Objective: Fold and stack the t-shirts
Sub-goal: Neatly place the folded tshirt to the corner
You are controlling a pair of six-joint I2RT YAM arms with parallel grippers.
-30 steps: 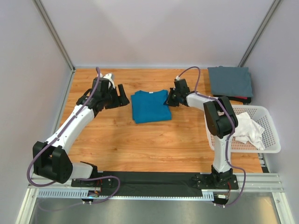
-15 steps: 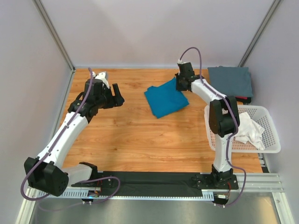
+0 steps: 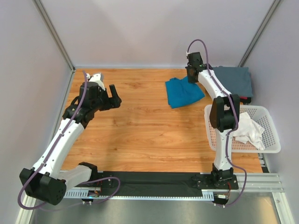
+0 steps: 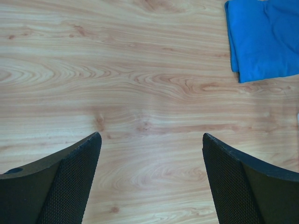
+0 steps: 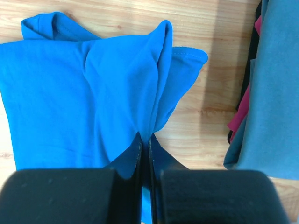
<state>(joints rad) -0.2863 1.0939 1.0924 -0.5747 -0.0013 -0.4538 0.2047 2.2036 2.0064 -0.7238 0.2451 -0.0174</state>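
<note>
The folded teal-blue t-shirt (image 3: pixel 183 92) lies at the back right of the table, its far edge lifted and pinched by my right gripper (image 3: pixel 193 78), which is shut on it (image 5: pixel 145 137). The cloth (image 5: pixel 84 93) bunches into a ridge at the fingertips. Just right of it rests the folded slate grey t-shirt (image 3: pixel 231 81), its edge (image 5: pixel 275 84) beside the gripper. A crumpled white t-shirt (image 3: pixel 245 129) sits in the basket. My left gripper (image 3: pixel 111 97) hovers open over bare wood (image 4: pixel 149 140) at the left, with the blue shirt (image 4: pixel 264 39) far off to its right.
A white lattice basket (image 3: pixel 271 135) stands at the right edge. Dark and red cloth (image 5: pixel 243 112) shows under the grey shirt. Grey walls enclose the table on the left, back and right.
My right gripper has dragged the blue t-shirt from the table's middle toward the back right, next to the grey shirt. My left arm has pulled back leftward and its jaws have opened wider.
</note>
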